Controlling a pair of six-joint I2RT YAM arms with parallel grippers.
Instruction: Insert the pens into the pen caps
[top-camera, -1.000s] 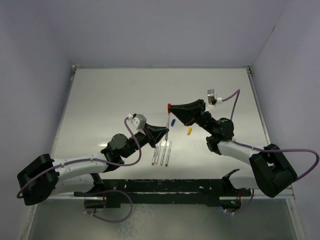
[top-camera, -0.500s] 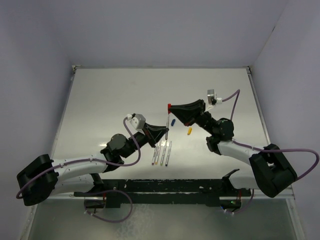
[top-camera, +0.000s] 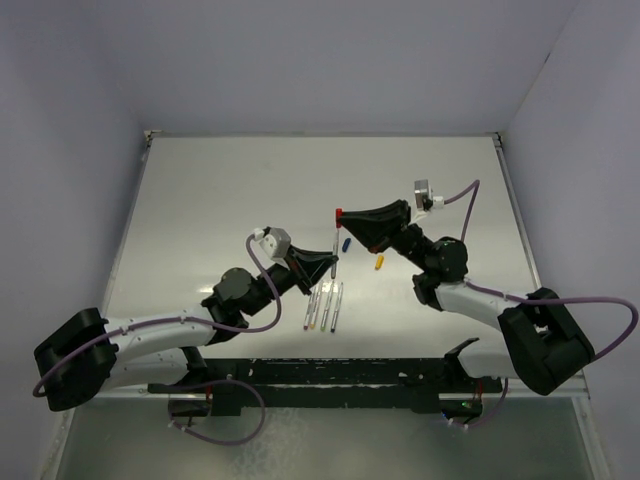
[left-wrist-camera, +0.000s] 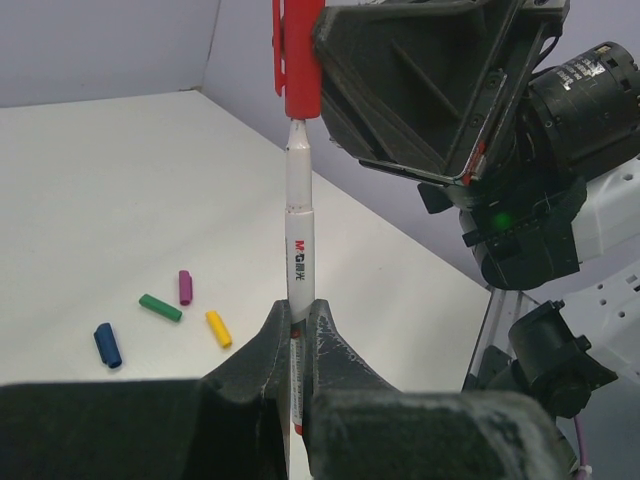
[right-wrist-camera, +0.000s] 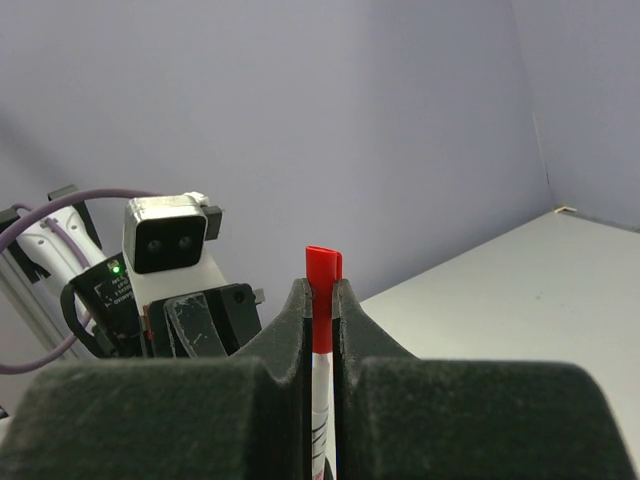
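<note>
My left gripper (top-camera: 332, 262) is shut on the white barrel of a pen (left-wrist-camera: 298, 235) and holds it upright above the table; it also shows in its wrist view (left-wrist-camera: 298, 312). My right gripper (top-camera: 341, 214) is shut on the red cap (left-wrist-camera: 298, 62), which sits over the pen's upper end. In the right wrist view the red cap (right-wrist-camera: 323, 285) stands between the shut fingers with the pen barrel (right-wrist-camera: 321, 400) below it. Several more pens (top-camera: 323, 306) lie side by side on the table below the left gripper.
The blue cap (left-wrist-camera: 107, 344), green cap (left-wrist-camera: 160, 307), purple cap (left-wrist-camera: 185, 287) and yellow cap (left-wrist-camera: 218, 328) lie loose on the white table. In the top view the blue cap (top-camera: 345, 243) and yellow cap (top-camera: 379, 264) lie under the right gripper. Walls enclose the table.
</note>
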